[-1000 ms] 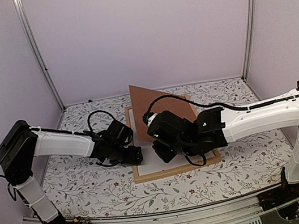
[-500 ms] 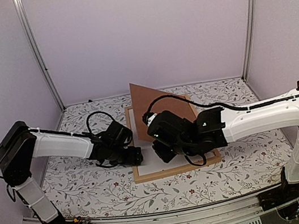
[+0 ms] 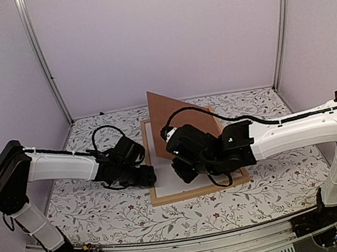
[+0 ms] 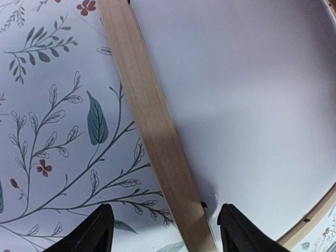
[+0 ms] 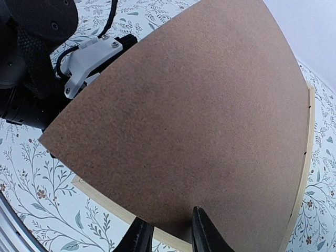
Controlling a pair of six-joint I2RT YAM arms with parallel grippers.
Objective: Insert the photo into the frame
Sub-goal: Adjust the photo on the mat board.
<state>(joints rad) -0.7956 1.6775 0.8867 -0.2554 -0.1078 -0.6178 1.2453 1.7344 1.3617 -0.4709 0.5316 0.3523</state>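
L arm shifted leftward; left end effector (image 4: 164, 223) spread wide astride frame (image 4: 147, 115) bar (not touching), right end effector (image 5: 170, 227) pinching tilted backing board (image 5: 184, 115) edge.

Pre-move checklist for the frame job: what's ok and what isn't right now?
1. Right gripper holding the backing board: ok, its fingers pinch the board's near edge.
2. Board clear of the frame: not ok, it is tilted up but its right edge rests along the frame's right bar.
3. Left gripper free: ok, it is open, with its fingers astride the frame's left bar and not clamped on it.
4. White sheet inside the bars lying flat: ok.
5. Sheet is the print, face down: cannot tell, only a plain white side shows.
6. Frame flat on the table: ok.
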